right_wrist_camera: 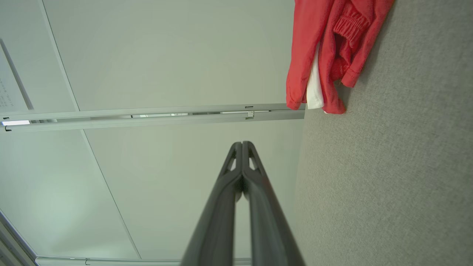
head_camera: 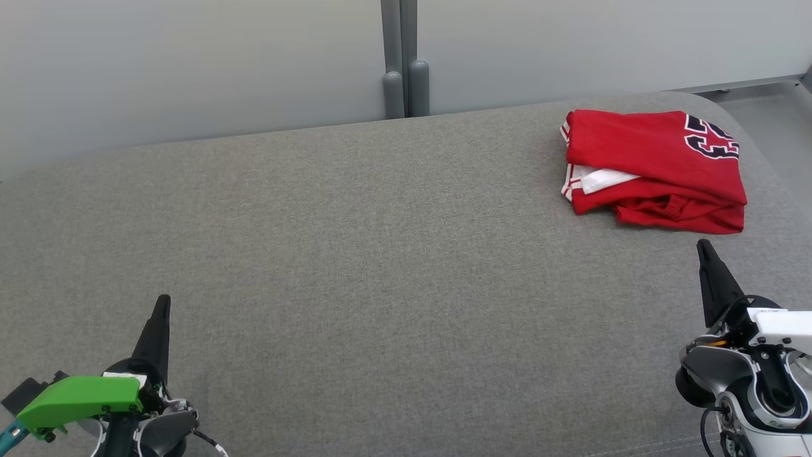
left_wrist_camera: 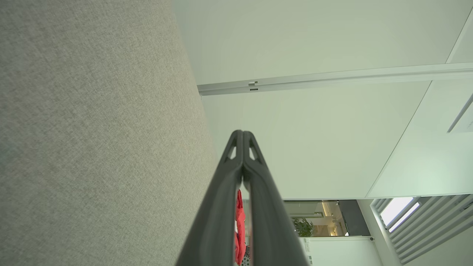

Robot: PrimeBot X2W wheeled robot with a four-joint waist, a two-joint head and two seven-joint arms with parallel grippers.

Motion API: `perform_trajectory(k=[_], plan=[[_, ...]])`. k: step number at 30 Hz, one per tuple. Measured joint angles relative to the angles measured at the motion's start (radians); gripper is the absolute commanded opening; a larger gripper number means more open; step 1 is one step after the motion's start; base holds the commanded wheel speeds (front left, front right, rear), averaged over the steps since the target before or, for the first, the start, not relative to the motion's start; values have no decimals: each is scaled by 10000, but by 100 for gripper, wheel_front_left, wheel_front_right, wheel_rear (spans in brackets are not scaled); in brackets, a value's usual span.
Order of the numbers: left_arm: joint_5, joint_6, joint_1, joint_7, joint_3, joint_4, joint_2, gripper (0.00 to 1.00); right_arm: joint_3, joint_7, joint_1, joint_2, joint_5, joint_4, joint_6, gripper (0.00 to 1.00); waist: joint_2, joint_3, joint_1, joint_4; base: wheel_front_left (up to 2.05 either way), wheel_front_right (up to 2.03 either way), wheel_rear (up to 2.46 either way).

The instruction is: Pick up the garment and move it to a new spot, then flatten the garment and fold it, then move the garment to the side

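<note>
The garment [head_camera: 653, 171] is red, soft cloth, folded into a rough rectangle of several layers with loose, rumpled edges. Its left edge carries white trim with thin red stripes, and a white layer pokes out between the red ones. A dark and white print sits at its far right corner; it may be numerals, but the fold hides part of it. The right wrist view shows a gathered, ribbed band inside the front fold. The bundle lies on the far right of the cushion [head_camera: 380, 254], close to the rounded corner, ahead of the right gripper [head_camera: 702, 244] and apart from it.

Both grippers have long, matte dark fingers [left_wrist_camera: 221, 207] that taper to a point, with small triangular cut-outs near the tips. The right gripper's two fingers are pressed together with nothing between them. The left gripper [head_camera: 163, 301], low at the near left and well apart from the garment, is likewise closed and empty. A glossy green cover [head_camera: 82, 397] sits on the left wrist, and the right wrist is white and grey with dark cables.

The cushion is broad and flat, covered in grey woven fabric with a fine, even grain, and a seam runs along its near right edge. Behind it stands a smooth, pale grey wall [head_camera: 190, 63] of panels, joined by a grey post [head_camera: 406, 89] with two rounded stubs at its foot. A metal rail [right_wrist_camera: 147, 116] crosses the panels in the right wrist view.
</note>
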Motion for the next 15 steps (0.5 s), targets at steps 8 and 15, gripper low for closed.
perform_trajectory(k=[8, 15], plan=[[0, 0, -4, 6, 2, 8, 0, 0, -2, 2, -1, 2, 0, 6, 0, 0, 0, 0, 0, 0, 0, 0, 0], [0, 0, -41, 6, 4, 13, 0, 0, -4, 8, -2, 2, 0, 12, 0, 0, 0, -1, 0, 0, 0, 0, 0]])
